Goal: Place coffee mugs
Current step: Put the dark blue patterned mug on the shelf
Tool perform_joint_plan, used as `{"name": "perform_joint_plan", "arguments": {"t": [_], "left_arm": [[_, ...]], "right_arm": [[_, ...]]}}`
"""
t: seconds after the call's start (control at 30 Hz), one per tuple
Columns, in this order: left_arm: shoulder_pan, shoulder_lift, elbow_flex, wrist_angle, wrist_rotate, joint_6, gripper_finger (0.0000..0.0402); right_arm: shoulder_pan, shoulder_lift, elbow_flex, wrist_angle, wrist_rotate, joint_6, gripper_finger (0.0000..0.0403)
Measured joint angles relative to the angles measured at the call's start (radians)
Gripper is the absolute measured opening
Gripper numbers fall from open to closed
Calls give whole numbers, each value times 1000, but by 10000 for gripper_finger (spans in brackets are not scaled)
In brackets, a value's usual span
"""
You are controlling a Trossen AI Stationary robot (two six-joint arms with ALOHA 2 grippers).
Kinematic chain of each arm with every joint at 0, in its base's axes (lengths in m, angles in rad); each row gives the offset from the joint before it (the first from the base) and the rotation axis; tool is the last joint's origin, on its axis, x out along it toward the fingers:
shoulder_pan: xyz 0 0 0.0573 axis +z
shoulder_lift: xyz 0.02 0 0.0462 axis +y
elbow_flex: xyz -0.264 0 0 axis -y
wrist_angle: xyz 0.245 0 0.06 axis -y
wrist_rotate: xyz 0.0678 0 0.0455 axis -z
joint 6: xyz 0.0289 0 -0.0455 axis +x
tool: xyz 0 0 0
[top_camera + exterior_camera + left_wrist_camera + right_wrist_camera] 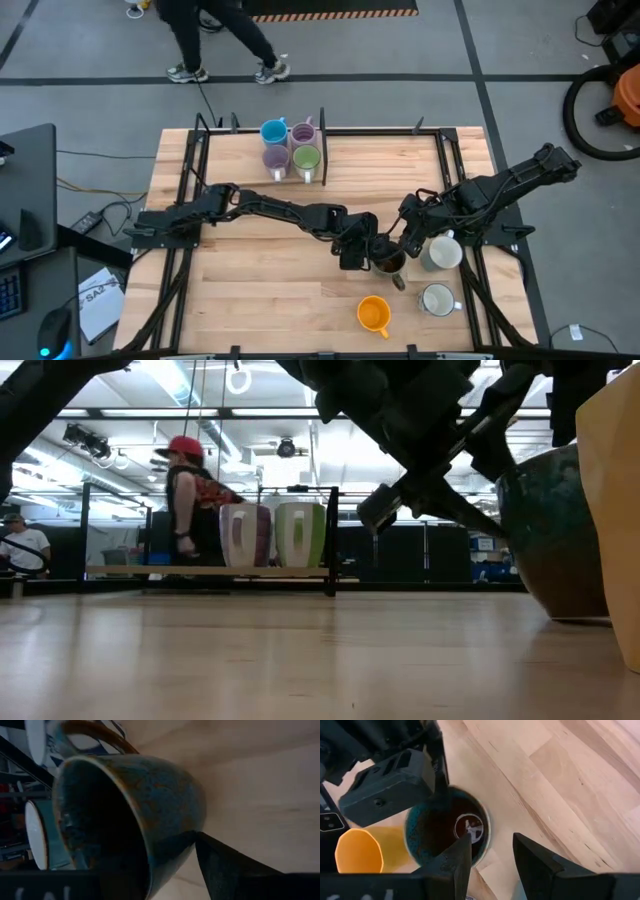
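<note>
- The dark brown mug [388, 264] stands upright on the tabletop [250, 300], right of centre in the high view, mouth up and empty as far as I can see.
- It looks like glazed ceramic: a speckled blue-brown skin, a paler rim and a loop handle on one side.
- I judge it stiff, fairly heavy for its size, slick on the glaze and liable to chip if knocked against its neighbours.
- I would pinch the wall at the rim, one side in and one out, away from the handle.
- My left claw [358, 250] is right at that rim from the frame's left; I cannot tell whether it is clamped on the wall or loose.
- My right claw [491, 840] hangs over the mug's edge with its jaws apart, holding nothing.
- Close by sit the orange mug [373, 314] below it and two white mugs [440, 252] to its right.
- Blue, green and two lilac mugs [276, 158] cluster at top centre.
</note>
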Motion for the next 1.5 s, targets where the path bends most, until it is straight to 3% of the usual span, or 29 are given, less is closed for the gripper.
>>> {"name": "perform_joint_plan", "arguments": {"t": [0.4,0.77,0.87,1.23,1.37,1.5], "left_arm": [[-18,5,-4,-63,-85,31,44],[-39,-24,-3,-151,-186,-137,43],[-36,-52,-4,-204,-230,-219,43],[-29,-185,0,-459,-395,-597,43],[-31,-224,0,-599,-390,-827,43],[-47,-277,-1,-777,-344,-1061,43]], "right_arm": [[0,0,0,1,1,-8,151],[0,0,0,0,3,-62,151],[0,0,0,-6,31,-103,151],[-48,-7,-3,-14,296,-309,151],[-65,-13,-3,-11,438,-358,151],[-79,-17,-3,-10,482,-394,151]]}}
